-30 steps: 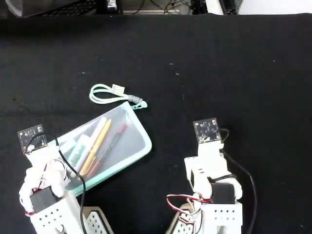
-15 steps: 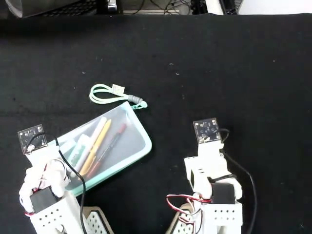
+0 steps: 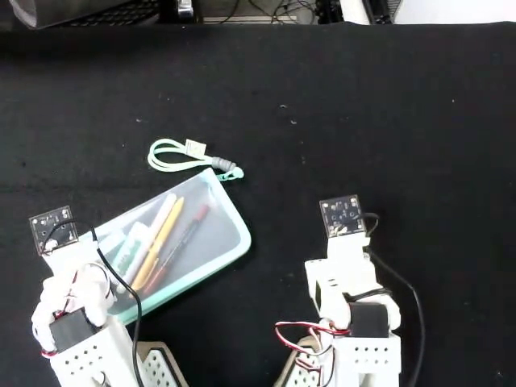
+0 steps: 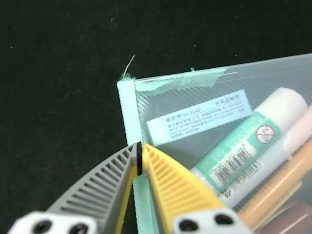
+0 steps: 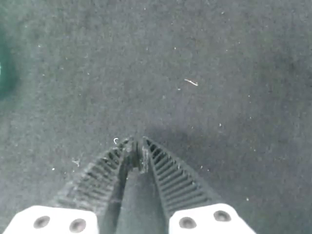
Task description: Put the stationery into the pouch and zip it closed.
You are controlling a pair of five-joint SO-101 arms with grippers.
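**Left hand over one end of the pouch, zip tab at the other**

High view: the pouch (image 3: pixel 211 239) lies slantwise on the black bench (image 3: pixel 363 121), between the two arms and nearer the left one. The stationery, a glue stick (image 3: pixel 133 246) and several pens (image 3: pixel 168 230), shows through its clear wall, so the filling looks done. The zip tab (image 3: pixel 228 171) sits at the pouch's far corner, with its mint cord (image 3: pixel 171 156) looped on the cloth just beyond. From where the tab lies, the zip is probably run shut, though the teeth are too small to tell. The right arm (image 3: pixel 347 266) stands apart from the pouch, over bare cloth.

Left wrist view: the left hand (image 4: pixel 140 158) is closed above the pouch's mint edge strip (image 4: pixel 127 109), its two fingers pressed together with nothing between them. It is over the end opposite the tab (the sensible end to anchor, so a pull on the zip would not drag the whole pouch along). The glue stick and an orange pen (image 4: pixel 285 178) lie just inside that end, beside a pale label (image 4: pixel 200 117).

Right wrist view: the right hand (image 5: pixel 134 146) is narrowed to nothing, fingers meeting and holding no thing, low over the cloth. It looks parked, its part in the job apparently over.
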